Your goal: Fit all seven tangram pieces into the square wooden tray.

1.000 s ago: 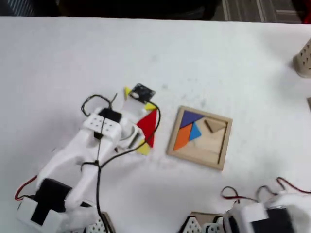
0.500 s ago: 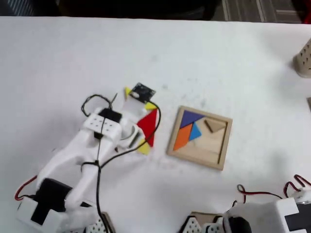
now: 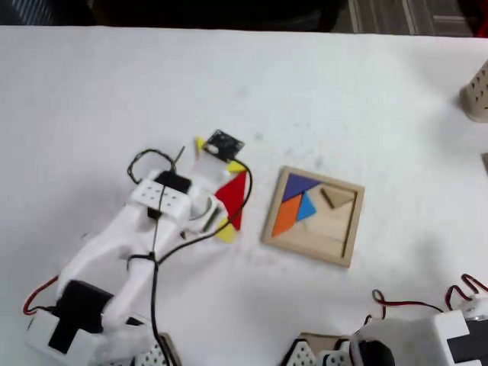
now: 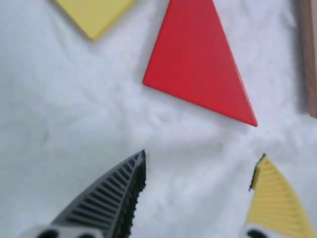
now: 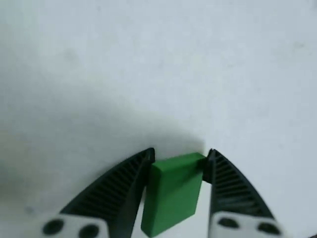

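right now the left gripper (image 4: 200, 157) is hanging wide open over the table (image 4: 59, 114), its grey and yellow fingers gripping nothing. the red triangle (image 4: 198, 64) is lying flat just beyond the tips, and a yellow piece (image 4: 94, 12) is sitting beside it, apart from it.

picking up that triangle looks like a step for later. to do it well, the arm is probably going to need to come forward until the jaws are straddling a narrow part of the triangle. the tips should then go right down to the table, since the piece is looking thin and smooth-edged and is likely to slip out of a high pinch.

meanwhile the right gripper (image 5: 178, 153) is closed snugly on a green piece (image 5: 173, 198), a thick, matte slab clamped by its two side faces and reaching about level with the fingertips.

from the high view the wooden tray (image 3: 329, 227) is sitting near the red triangle. it is already carrying a purple piece (image 3: 299, 184), a blue piece (image 3: 306, 207), an orange piece (image 3: 285, 217) and a brown piece (image 3: 335, 198), with bare wood showing along its near side.
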`<act>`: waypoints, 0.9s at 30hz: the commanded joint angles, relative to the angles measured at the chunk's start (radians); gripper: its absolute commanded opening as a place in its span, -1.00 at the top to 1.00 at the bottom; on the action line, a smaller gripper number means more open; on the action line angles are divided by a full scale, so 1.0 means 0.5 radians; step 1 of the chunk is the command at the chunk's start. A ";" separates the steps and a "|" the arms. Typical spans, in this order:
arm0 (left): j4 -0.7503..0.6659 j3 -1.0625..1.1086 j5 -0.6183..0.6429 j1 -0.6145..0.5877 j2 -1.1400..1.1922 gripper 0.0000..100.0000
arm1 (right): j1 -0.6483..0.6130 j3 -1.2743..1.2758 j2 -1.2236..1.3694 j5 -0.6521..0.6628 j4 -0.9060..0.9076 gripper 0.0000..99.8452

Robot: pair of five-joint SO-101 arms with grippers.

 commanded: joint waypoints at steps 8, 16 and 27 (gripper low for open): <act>-0.040 -0.012 -0.012 -0.011 -0.097 0.29 | 0.020 0.025 0.008 0.098 0.011 0.97; -0.040 -0.012 -0.012 -0.011 -0.097 0.29 | 0.014 0.031 -0.103 0.089 0.023 0.97; -0.040 -0.009 -0.009 -0.017 -0.097 0.29 | -0.081 0.021 -0.373 -0.089 0.272 0.97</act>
